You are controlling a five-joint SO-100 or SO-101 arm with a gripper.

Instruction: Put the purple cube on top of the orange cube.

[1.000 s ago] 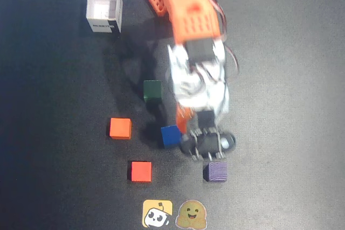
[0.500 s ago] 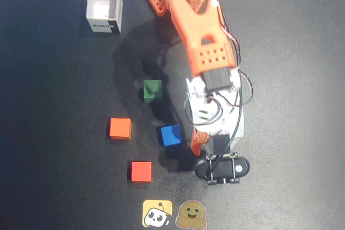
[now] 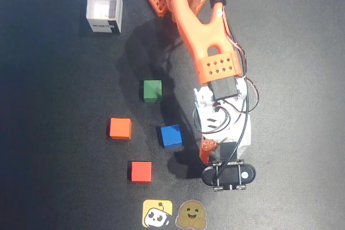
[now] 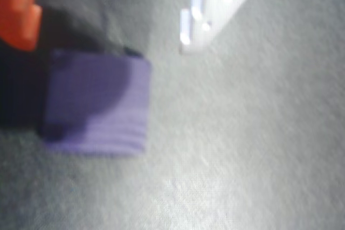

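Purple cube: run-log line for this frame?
phase: pre-grasp | pincer: open, near purple cube, wrist view blurred | purple cube: looks on mat, hidden in overhead view | orange cube: top free

Five cubes: one purple cube (image 4: 97,103), one orange cube (image 3: 120,128), one red (image 3: 140,171), blue (image 3: 171,136), green (image 3: 152,90); one white box (image 3: 104,8).

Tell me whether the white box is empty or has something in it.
Empty. In the overhead view the white box stands open-topped, and only its bare pale floor shows inside. All visible cubes sit outside it.
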